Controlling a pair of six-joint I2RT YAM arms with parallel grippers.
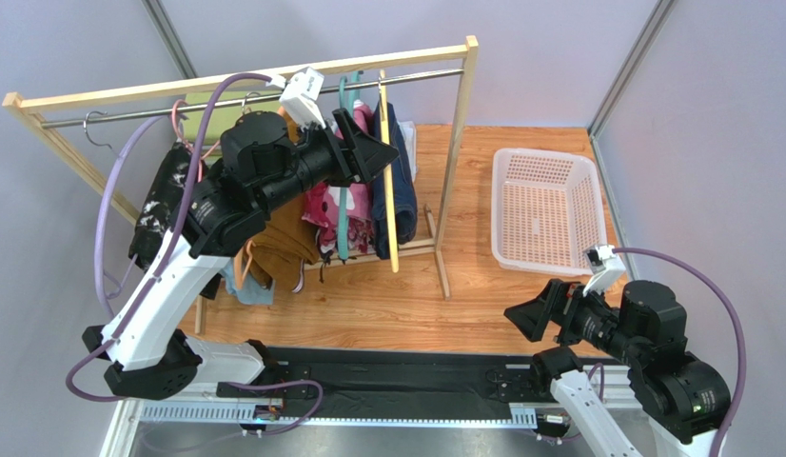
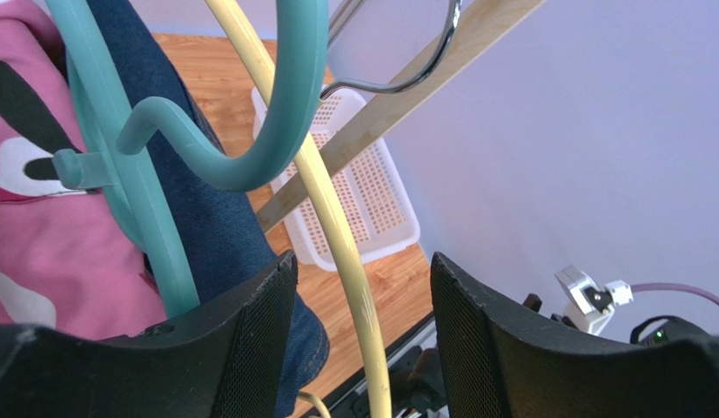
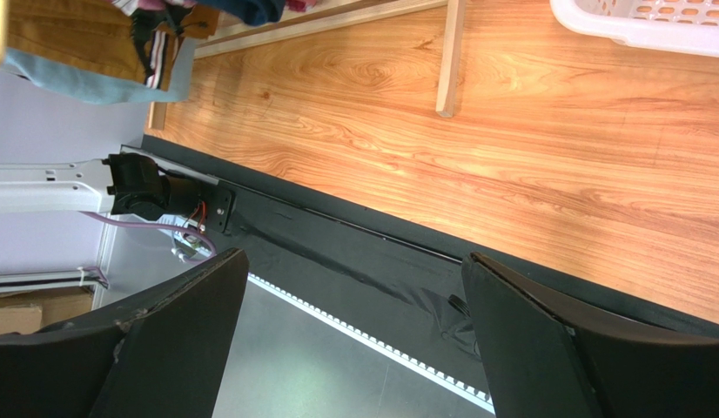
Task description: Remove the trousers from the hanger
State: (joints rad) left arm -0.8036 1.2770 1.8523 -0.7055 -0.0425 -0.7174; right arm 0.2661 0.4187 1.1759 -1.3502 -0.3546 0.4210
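Far left in the overhead view, we've got the black white-speckled trousers draped at the end of the wooden clothes rack. Next come the light blue trousers and the mustard-brown trousers, hanging low behind the left arm. Moving along, the pink floral trousers sit on a teal plastic hanger. The dark navy trousers hang just beside a pale yellow plastic hanger. All five pairs are on the rack.

The left gripper is up among those hangers, but from above we can't read its gap. Its wrist camera settles that: the black fingers stand partly apart. The pale yellow plastic hanger runs down between them, nearer the left pad, and we see a gap on both sides. Nothing is clamped. This view alone shows us the denim weave of the navy pair, tucked right behind the teal hanger, and a chrome wire hook up top.

Over to the right, a white perforated plastic basket sits on the wooden tabletop, well apart from the rack. The right gripper hovers low by the near edge. Its own camera shows the jaws spread wide above the black edge strip, gripping nothing. Only that view catches the mustard and light blue hems from underneath.
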